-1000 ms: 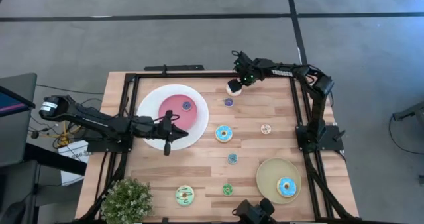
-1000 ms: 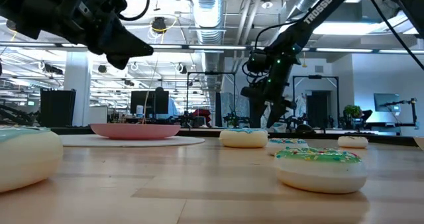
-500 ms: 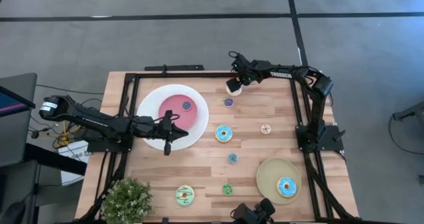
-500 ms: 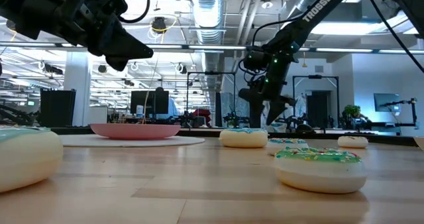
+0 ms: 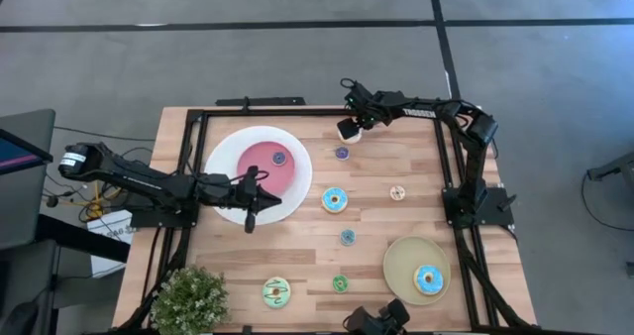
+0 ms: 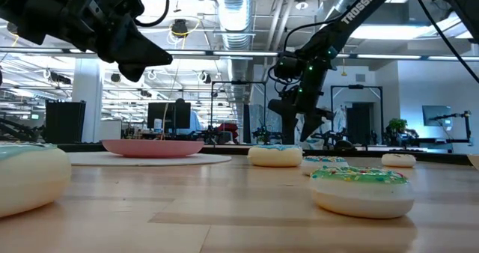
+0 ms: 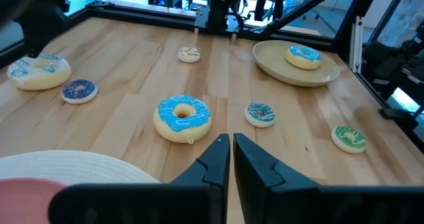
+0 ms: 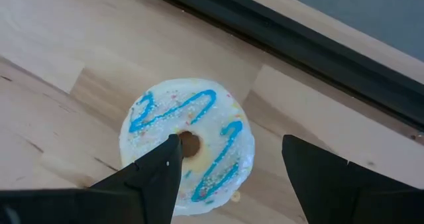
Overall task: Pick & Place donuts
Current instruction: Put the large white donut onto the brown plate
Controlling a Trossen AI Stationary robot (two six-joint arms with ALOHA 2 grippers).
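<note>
— So, where is the right gripper [image 8: 228,174]?
— Above the white donut [image 8: 187,145] with blue squiggles, near the bench's [image 5: 396,167] far edge, fingers spread wide, one over its hole.
— And the left gripper [image 7: 230,159]?
— Pinched closed over the white plate's [image 5: 226,147] rim, holding nothing.

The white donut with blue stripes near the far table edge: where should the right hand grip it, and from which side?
From straight above. The white donut lies flat on the table, so pinch across its ring, probably one finger in the hole and one outside. The open right hand is already above it.
</note>
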